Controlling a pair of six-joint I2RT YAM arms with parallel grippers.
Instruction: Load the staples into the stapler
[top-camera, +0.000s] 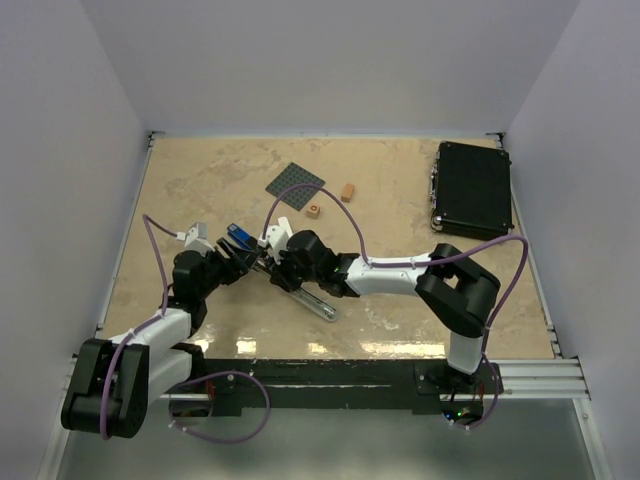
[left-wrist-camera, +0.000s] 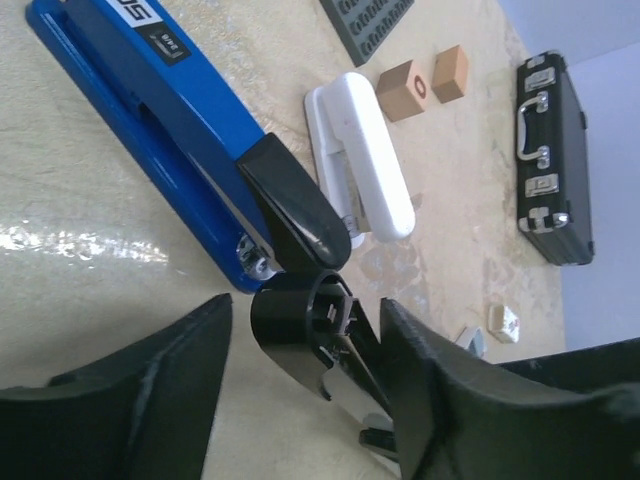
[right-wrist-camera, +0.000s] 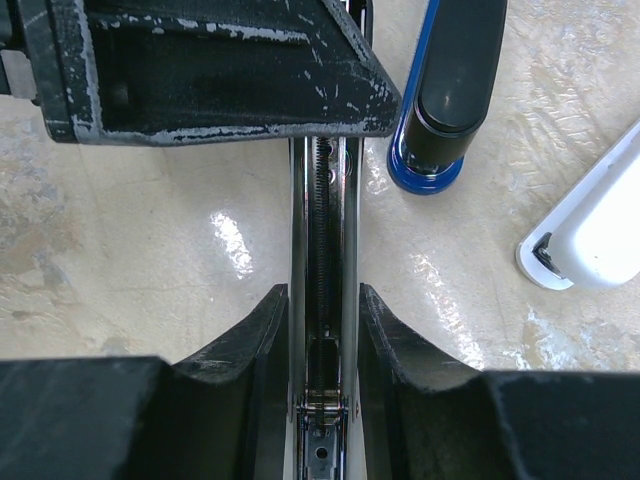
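You are at the opening step: the stapler (top-camera: 315, 303) is held up off the desk (top-camera: 220, 180) in front of both arms, and no staples have gone in yet. Your right pincer (right-wrist-camera: 322, 300) is clamped across the bright magazine rail (right-wrist-camera: 322, 220), one finger on each side, holding it up in the air. Your left pincer (left-wrist-camera: 305, 310) stands partly open astride the stapler's black cap (left-wrist-camera: 300, 335). A sliver of gap shows on one side, so I judge it is not gripping yet. The staples (left-wrist-camera: 503, 322), a small whitish box, sit on the desk well off to the right in the left wrist view, with the grey tray piece (left-wrist-camera: 470, 342) just beside them. Neither pincer is touching them. A blue stapler (left-wrist-camera: 150, 110) and a white stapler (left-wrist-camera: 365, 150) lie close by, the blue one's black tip almost against the cap you are working on. Next, as I read it, you need the left fingers to close squarely on that cap alone and swing it clear of the rail while the right hand keeps the rail steady. Watch that the left finger nearest the blue stapler does not catch its tip. Only once the channel is open is it worth going for the staples, which are small and will need a careful pinch.
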